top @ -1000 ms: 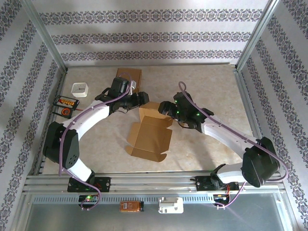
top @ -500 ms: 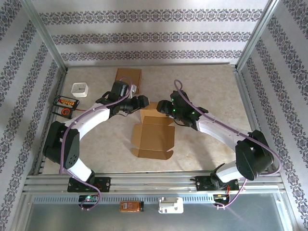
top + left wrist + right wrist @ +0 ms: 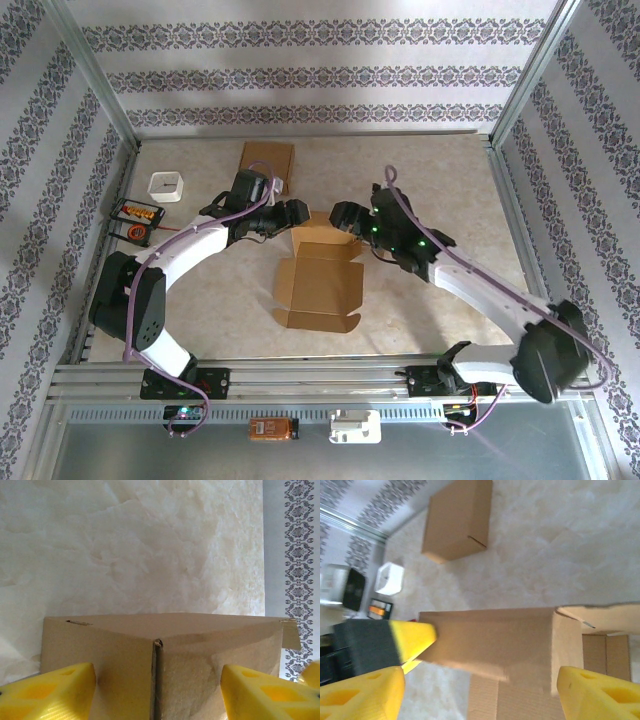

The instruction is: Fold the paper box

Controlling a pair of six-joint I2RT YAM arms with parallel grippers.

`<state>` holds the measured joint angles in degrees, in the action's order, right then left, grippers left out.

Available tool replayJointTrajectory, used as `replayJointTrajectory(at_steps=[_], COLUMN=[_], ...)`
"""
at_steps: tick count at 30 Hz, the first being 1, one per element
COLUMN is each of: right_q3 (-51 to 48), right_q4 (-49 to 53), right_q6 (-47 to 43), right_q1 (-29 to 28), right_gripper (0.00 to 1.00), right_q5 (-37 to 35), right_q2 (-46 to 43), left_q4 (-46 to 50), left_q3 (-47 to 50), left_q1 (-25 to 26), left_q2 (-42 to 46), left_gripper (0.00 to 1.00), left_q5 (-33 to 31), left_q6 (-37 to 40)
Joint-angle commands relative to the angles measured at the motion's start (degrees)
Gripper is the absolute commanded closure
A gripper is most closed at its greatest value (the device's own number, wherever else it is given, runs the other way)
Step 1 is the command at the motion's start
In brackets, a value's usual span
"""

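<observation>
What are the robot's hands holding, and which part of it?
Nothing clearly. The left gripper and right gripper stand open at either end of the raised back wall of the paper box; whether they press it cannot be told.

Paper box [image 3: 318, 285] mid-table, folded box [image 3: 268, 163] behind, bare table [image 3: 450, 170] right

- The left arm [image 3: 190, 242] has curved white shell links between rounded black joint housings, with a thin purple cable looping along it.
- The right arm [image 3: 490, 295] has the same white shells, black joints and purple cable, plus small green lights on its black wrist.
- The black bases of both arms are bolted on the silver metal rail [image 3: 320, 375].
- The left tool [image 3: 157, 692] and the right tool [image 3: 480, 692] have bright yellow fingers with hollowed recesses.
</observation>
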<state>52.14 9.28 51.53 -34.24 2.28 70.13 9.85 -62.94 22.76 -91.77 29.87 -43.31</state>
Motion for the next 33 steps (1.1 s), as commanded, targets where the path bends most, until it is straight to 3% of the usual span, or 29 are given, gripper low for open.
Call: replayJointTrajectory(at_steps=[1,5,9,15,21,26,33], right_q3=[-4.0,-10.3,-15.1,-17.6,-15.3,-12.5,-11.3], right_q4=[2.9,2.6,0.1,-7.5,-12.5,-15.8,-24.7], right_q6=[0.3,1.0,2.0,1.3,0.8,-2.1,-6.2], right_q1=[0.5,-0.1,-2.1,-4.0,-4.6,-5.1,-5.3], right_gripper=[0.20,0.26,0.30,0.25,0.16,0.10,0.23], right_q5=[-1.8,-3.1,-3.5,-5.0,-12.9,-17.2,-15.1], right_q2=[-5.4,-11.1,-11.3,-3.4,6.3,13.6,19.8], left_q4=[1.0,1.2,1.7,1.7,1.8,2.7,3.2], left_q3=[0.0,-0.3,-0.6,-0.8,-1.1,-2.1,-2.2], left_q1=[-0.1,-0.1,-0.1,-0.1,-0.1,-0.1,-0.1], left_q2=[0.4,0.6,0.4,0.1,-0.1,-0.8,-0.7], left_gripper=[0.33,0.33,0.33,0.36,0.37,0.44,0.45], left_q5=[-0.4,-0.3,-0.4,-0.3,0.1,0.6,0.5], left_q6=[0.9,0.9,1.3,1.4,1.4,2.1,2.7])
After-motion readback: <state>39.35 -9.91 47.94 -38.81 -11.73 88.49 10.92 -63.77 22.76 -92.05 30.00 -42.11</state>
